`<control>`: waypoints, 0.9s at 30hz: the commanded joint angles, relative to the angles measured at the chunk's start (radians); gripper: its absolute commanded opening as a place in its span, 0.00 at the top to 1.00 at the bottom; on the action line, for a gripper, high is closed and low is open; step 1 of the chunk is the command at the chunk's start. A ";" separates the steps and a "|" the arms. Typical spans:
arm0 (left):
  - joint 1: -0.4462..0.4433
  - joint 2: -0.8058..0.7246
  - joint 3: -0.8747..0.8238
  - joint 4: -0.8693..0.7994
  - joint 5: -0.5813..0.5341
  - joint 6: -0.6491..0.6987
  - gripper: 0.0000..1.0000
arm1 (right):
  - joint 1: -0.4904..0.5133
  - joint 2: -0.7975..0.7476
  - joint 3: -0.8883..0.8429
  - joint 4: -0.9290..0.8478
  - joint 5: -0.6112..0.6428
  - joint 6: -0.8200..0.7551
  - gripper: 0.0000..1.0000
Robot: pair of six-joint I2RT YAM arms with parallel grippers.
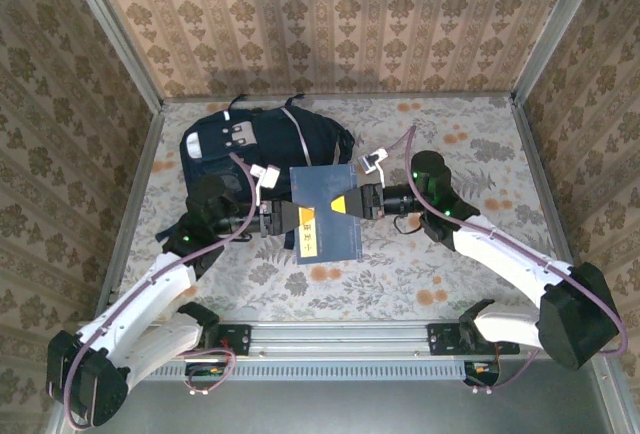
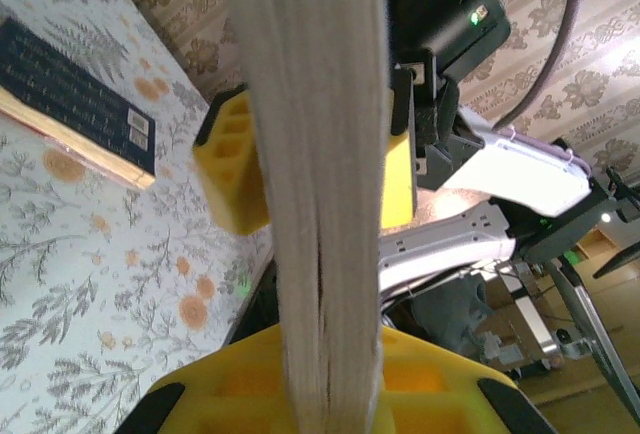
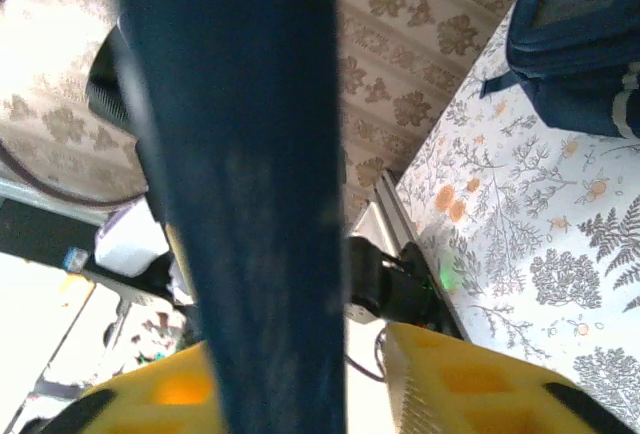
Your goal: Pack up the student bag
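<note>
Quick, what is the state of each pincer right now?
Left pincer: closed, holding the navy book by its page edge.
Right pincer: partly open and opening, letting go of the same book at the opposite edge.

This is a purpose-built robot test cell in a lab, dressed to look homely. Flat wall panels of beige damask wallpaper (image 1: pixel 330 14) box in the workspace, and they are held in bare aluminium corner posts (image 1: pixel 112 29) like a booth. The bench (image 1: pixel 480 144) is covered with a cream cloth printed with grey ferns and orange flowers. A slotted aluminium rail (image 1: pixel 330 336) runs along its near edge, carrying the left white-shelled robot arm (image 1: pixel 150 299) and the right one (image 1: pixel 505 254). A mauve cable (image 2: pixel 563 34) trails from the right arm. Past the bench edge, the left wrist view catches silver metal stand legs (image 2: pixel 530 314) in a brightly lit room.
</note>
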 commanded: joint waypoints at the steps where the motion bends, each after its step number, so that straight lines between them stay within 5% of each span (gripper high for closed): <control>1: -0.012 -0.005 -0.012 0.146 -0.104 -0.037 1.00 | 0.004 -0.036 -0.060 0.096 0.142 0.052 0.49; 8: -0.014 -0.022 -0.032 0.153 -0.332 -0.051 1.00 | 0.029 -0.121 -0.228 0.358 0.388 0.204 0.22; 13: -0.017 -0.021 -0.072 0.256 -0.478 -0.156 1.00 | 0.184 -0.184 -0.337 0.533 0.688 0.191 0.10; 19: -0.023 0.016 -0.078 0.328 -0.504 -0.227 1.00 | 0.291 -0.137 -0.335 0.674 0.867 0.167 0.09; 27: -0.040 -0.030 -0.077 0.306 -0.598 -0.230 1.00 | 0.362 -0.039 -0.304 0.782 0.976 0.160 0.24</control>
